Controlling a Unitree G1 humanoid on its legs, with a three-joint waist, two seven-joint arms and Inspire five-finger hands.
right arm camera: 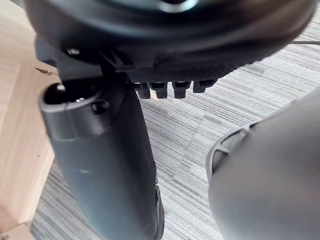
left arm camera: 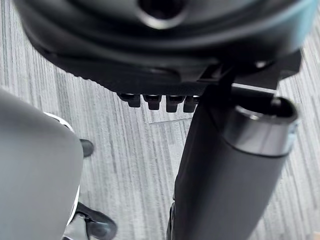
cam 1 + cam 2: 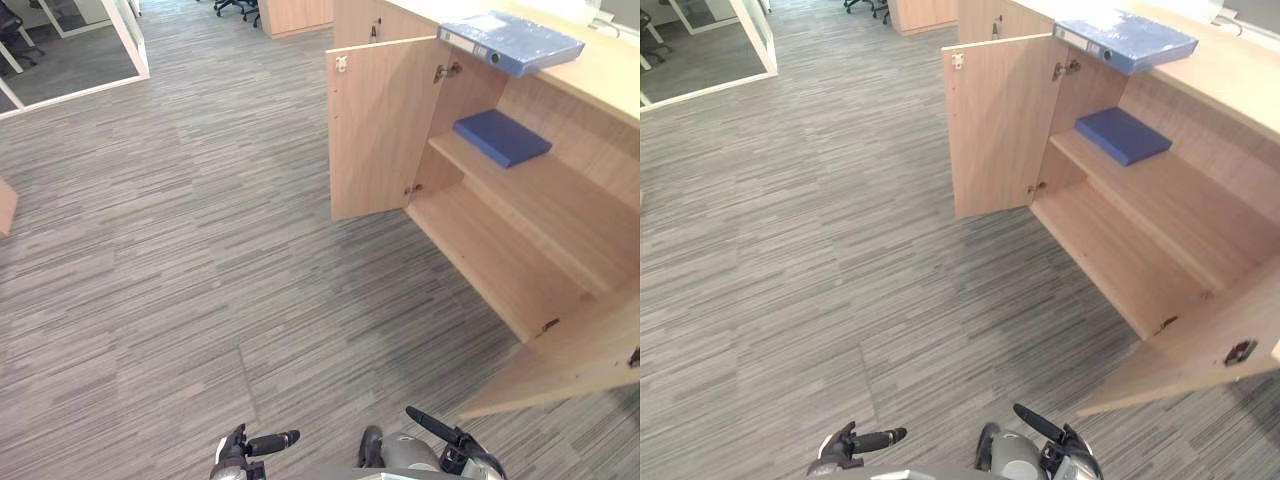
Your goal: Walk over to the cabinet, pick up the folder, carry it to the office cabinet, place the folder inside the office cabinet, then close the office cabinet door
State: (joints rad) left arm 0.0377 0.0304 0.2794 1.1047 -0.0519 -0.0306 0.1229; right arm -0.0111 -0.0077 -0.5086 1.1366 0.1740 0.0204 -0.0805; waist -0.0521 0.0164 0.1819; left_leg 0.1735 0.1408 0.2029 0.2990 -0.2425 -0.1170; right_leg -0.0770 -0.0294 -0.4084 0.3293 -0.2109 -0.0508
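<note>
A wooden office cabinet (image 3: 520, 260) stands at the right with both doors open. Its left door (image 3: 375, 130) swings out toward the room, and its right door (image 3: 570, 360) juts out near me. A dark blue folder (image 3: 500, 137) lies flat on the upper shelf inside. A lighter blue ring binder (image 3: 510, 40) lies on the cabinet top. My left hand (image 3: 255, 445) and right hand (image 3: 445, 440) hang low at the view's bottom edge, well short of the cabinet. Both are empty, with fingers relaxed over the carpet, as the left wrist view (image 2: 165, 60) and right wrist view (image 1: 165, 50) show.
Grey striped carpet (image 3: 180, 250) spreads across the left and centre. A glass partition (image 3: 125, 40) stands at the far left, and office chairs (image 3: 235, 8) and another wooden unit (image 3: 295, 15) at the back. A wooden corner (image 3: 5, 205) pokes in at the left edge.
</note>
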